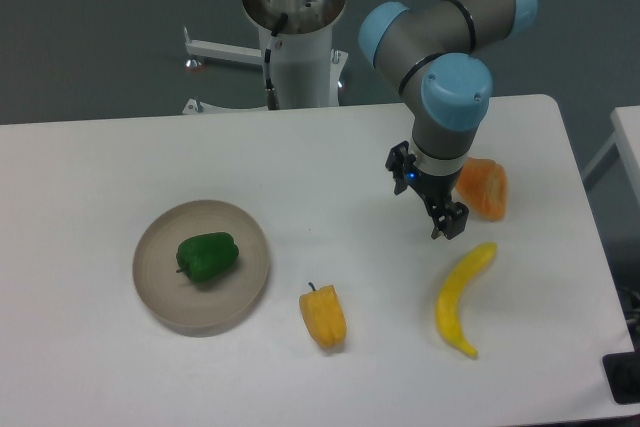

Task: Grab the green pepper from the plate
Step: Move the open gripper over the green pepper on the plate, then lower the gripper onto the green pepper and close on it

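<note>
The green pepper (208,256) lies in the middle of the round beige plate (160,292) on the left part of the table. My gripper (446,227) hangs over the right part of the table, far to the right of the plate, between the orange piece and the banana. Its dark fingers point down and nothing is seen between them; from this angle the gap between them shows.
A yellow-orange pepper (323,316) lies right of the plate near the front. A banana (462,298) lies below the gripper and an orange fruit piece (483,188) just right of it. The robot base (297,37) stands behind the table.
</note>
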### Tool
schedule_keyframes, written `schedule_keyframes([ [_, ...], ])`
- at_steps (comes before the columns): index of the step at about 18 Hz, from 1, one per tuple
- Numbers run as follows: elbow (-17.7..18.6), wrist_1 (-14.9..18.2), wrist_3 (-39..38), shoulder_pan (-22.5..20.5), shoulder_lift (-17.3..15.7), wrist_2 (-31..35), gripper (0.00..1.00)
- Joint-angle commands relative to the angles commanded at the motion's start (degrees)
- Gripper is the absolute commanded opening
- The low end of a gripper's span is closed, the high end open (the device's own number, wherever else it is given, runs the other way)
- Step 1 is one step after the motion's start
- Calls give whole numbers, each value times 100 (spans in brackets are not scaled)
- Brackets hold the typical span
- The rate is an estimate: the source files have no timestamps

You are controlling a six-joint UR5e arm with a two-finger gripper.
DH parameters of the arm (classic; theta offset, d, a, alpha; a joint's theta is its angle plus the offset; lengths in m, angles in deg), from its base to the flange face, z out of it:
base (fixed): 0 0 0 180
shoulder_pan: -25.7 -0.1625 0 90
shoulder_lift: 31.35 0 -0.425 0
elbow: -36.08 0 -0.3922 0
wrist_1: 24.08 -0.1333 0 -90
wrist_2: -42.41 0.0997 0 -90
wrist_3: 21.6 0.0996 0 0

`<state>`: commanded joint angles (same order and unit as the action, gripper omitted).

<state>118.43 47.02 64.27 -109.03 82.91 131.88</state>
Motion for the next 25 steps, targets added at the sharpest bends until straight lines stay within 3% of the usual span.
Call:
schedule_keyframes([
  [4, 17, 0, -174, 96, 35, -52, 100],
  [8, 79, -44, -483, 491, 18, -96, 100],
  [14, 202, -70, -2369, 1790, 0, -272, 100],
  [20, 281, -412, -3479, 2495, 219, -290, 100],
  [25, 281, -791, -3727, 2812, 483, -290, 100],
])
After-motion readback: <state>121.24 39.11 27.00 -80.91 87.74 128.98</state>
